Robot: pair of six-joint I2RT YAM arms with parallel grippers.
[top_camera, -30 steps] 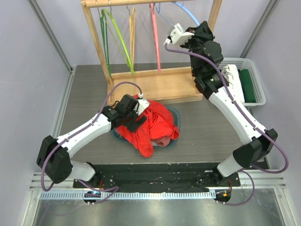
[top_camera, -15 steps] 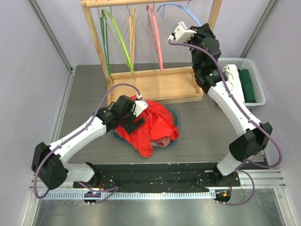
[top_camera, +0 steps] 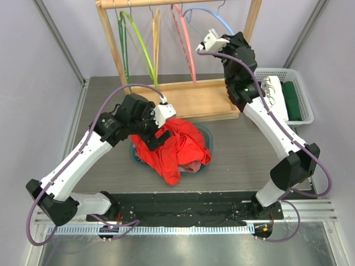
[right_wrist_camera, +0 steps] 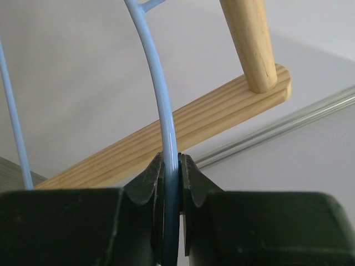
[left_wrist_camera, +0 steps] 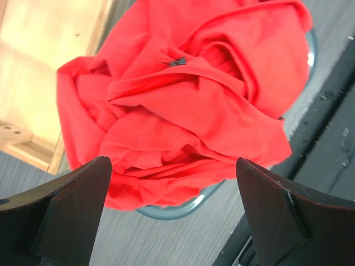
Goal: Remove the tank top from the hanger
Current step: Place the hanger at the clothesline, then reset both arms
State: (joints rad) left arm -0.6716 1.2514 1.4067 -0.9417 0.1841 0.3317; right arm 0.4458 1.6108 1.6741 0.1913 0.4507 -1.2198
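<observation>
The red tank top (top_camera: 177, 145) lies crumpled on a blue-grey dish (top_camera: 207, 133) on the table; it fills the left wrist view (left_wrist_camera: 183, 105) above the dish rim (left_wrist_camera: 166, 212). My left gripper (top_camera: 158, 133) hovers over the top's left edge, its jaws wide open and empty in the left wrist view (left_wrist_camera: 175, 216). My right gripper (top_camera: 230, 39) is up by the rack, shut on the light blue hanger (top_camera: 213, 14). In the right wrist view the hanger's blue wire (right_wrist_camera: 161, 100) is clamped between the closed jaws of the gripper (right_wrist_camera: 172, 166).
A wooden rack (top_camera: 180, 102) stands at the back with green (top_camera: 136, 41), yellow (top_camera: 156, 39) and pink (top_camera: 186, 41) hangers on its rail. A white basket (top_camera: 288, 97) with folded clothes sits at the right. A black strip (top_camera: 183, 199) runs along the near edge.
My left arm has lifted higher above the tank top. My right gripper has lowered the blue hanger at the rail. The pink hanger swung a little.
</observation>
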